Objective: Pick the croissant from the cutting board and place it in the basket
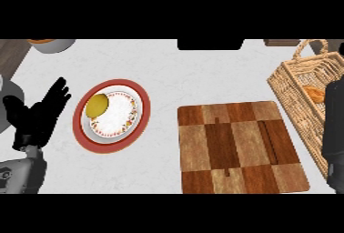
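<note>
**crumbs_42:** croissant [314,93] looks to be inside the basket [289,84] already, right side of the frame, orange bit showing behind the wicker wall. Cutting board [238,145] in the middle is bare. So this is the let-go step?

**bot_tinkerer:** imo yes, or close to it. Right hand [334,125] is just a dark shape at the right edge over the basket. Tbh can't tell if it's closed on the croissant or apart from it. Tip: release only once the thing sits low inside, then lift straight up so nothing snags the wicker. Left hand [40,113] is spread, fingers up, resting at the left edge beside the plate [124,113] w/ the yellow fruit [97,104]. Leave it parked there, no need for it.
</note>
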Tool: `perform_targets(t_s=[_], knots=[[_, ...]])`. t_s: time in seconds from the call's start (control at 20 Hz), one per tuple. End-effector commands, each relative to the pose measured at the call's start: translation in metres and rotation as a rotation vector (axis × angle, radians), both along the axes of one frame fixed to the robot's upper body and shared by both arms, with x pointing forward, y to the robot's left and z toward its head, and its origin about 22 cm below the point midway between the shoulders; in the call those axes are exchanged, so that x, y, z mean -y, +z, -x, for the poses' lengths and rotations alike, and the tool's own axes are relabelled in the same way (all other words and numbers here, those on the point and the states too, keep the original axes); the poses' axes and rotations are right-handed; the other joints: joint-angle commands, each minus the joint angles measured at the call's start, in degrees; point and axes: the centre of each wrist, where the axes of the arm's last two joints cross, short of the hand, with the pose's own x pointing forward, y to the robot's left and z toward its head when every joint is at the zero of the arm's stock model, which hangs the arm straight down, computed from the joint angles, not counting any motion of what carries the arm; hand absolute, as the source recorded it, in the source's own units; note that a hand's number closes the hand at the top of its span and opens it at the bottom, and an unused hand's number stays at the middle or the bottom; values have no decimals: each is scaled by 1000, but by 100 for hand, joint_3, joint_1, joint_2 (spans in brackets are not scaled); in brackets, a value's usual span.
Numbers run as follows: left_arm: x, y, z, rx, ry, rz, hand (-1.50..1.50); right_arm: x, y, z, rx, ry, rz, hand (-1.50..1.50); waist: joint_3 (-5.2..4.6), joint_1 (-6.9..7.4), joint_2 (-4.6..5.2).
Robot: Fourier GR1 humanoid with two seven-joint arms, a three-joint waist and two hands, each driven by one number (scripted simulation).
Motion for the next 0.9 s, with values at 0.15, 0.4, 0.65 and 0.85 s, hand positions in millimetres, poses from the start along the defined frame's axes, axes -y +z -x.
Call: perform_targets(t_s=[0.15, 0.4, 0.65, 0.85], knots=[[-6, -2, 6, -12, 9, 1, 0, 5, 16, 44, 366, -132, -62, -150, -6, -127, -49], [-17, -8, 9, -21, 35, -5, 0, -12, 13, 113, 373, -111, -100, -150, -11, -251, -74], [-17, -2, 9, -8, 56, -3, 0, -23, -1, 176, 288, 0, -181, -150, -4, -252, -84], [-6, -19, 11, -23, 34, 2, 0, -37, 0, 231, 280, 22, -205, -150, -8, -221, -44]])
